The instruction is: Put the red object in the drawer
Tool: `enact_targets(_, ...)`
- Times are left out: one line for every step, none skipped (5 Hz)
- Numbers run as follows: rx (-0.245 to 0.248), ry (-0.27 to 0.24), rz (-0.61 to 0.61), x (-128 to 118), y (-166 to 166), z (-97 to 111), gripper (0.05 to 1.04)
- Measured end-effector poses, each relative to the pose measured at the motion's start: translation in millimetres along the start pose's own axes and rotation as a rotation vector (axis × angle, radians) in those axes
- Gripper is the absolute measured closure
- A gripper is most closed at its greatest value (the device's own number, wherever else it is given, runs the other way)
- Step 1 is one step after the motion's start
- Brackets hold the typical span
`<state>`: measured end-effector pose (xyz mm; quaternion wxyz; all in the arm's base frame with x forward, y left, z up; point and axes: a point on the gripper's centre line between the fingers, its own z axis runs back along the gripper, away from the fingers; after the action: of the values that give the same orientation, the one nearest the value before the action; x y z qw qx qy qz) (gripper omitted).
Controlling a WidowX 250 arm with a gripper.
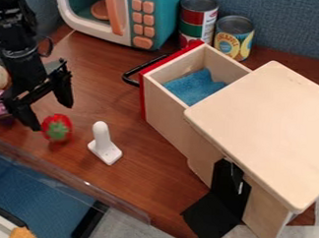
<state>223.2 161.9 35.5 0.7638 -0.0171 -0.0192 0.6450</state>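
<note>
One red, rounded toy strawberry with a green leafy patch (57,128) sits on the brown wood-grain counter (144,172), outside the drawer. Just above it hangs the one black two-finger gripper (52,116), coming in at the upper left. Its jaws stand wide apart — one tip is just beside the strawberry on the left, the other is higher up and to the right — and nothing is clamped between them. Whether that nearer tip touches the fruit, I cannot tell from here.

To the strawberry's right stands a single white piece, a rounded post on a flat base (104,144). Farther over is one pale wooden cabinet (264,129) with one drawer (172,109) pulled open, its front red, with one black handle (129,75). A crumpled blue cloth (195,87) lies inside the drawer. One black flap (218,211) hangs at the cabinet's near side and spreads onto the counter.

At the back I count two cans: a red, white and green one (197,21), and a shorter one with a yellow fruit label (234,37). Beside them stands one teal-and-white toy microwave (159,17) with orange buttons — a round orange piece (100,9) shows inside it.
</note>
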Motion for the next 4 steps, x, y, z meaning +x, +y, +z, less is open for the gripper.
enact_targets(-0.073,-0.045,-0.153,1.1,-3.4,1.4,0.083)
enact_targets(-0.139,-0.096,-0.267,3.1,-6.2,0.9,0.083)
enact_targets(-0.151,-0.078,-0.226,6.6,-4.0,-1.0,0.083)
enact_targets(-0.139,-0.049,-0.175,4.5,-2.1,-7.9,0.083)
